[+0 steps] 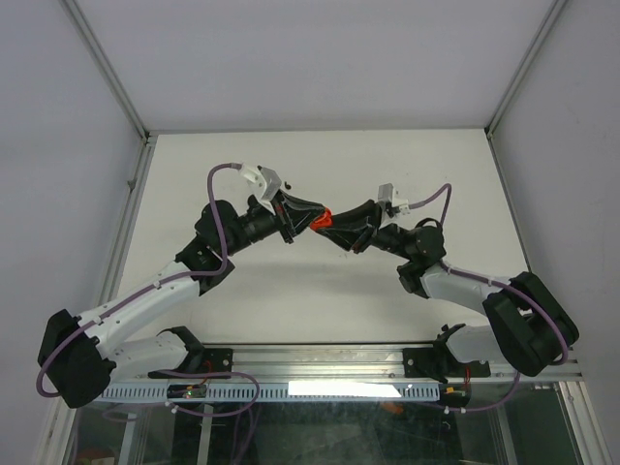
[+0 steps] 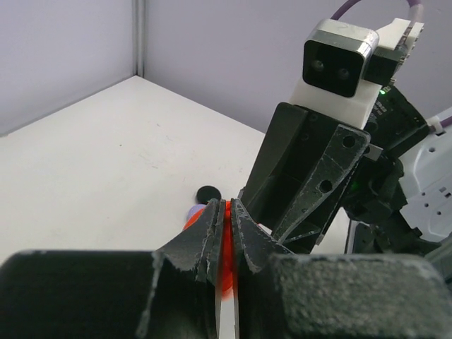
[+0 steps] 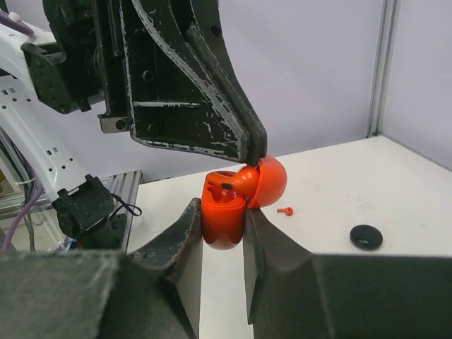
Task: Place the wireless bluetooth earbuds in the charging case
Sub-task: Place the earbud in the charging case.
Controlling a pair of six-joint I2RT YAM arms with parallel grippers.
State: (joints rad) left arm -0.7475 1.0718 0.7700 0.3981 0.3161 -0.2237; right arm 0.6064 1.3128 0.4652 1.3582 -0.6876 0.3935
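My right gripper (image 3: 222, 209) is shut on the body of a red charging case (image 3: 224, 224), held upright above the table with its lid (image 3: 271, 178) hinged open. My left gripper (image 2: 227, 206) is shut on a red earbud (image 3: 240, 185), which sits at the case's open top, against the lid. From the left wrist view only a red sliver of that earbud (image 2: 227, 248) shows between the fingers. In the top view both grippers meet at mid-table round the red case (image 1: 324, 219). Another red earbud (image 3: 284, 210) lies on the table beyond the case.
A black round case (image 3: 366, 236) lies on the white table (image 1: 242, 174) to the right in the right wrist view; the left wrist view shows it as a black disc (image 2: 208, 193) with a pale purple item (image 2: 189, 212) beside it. Grey walls enclose the table.
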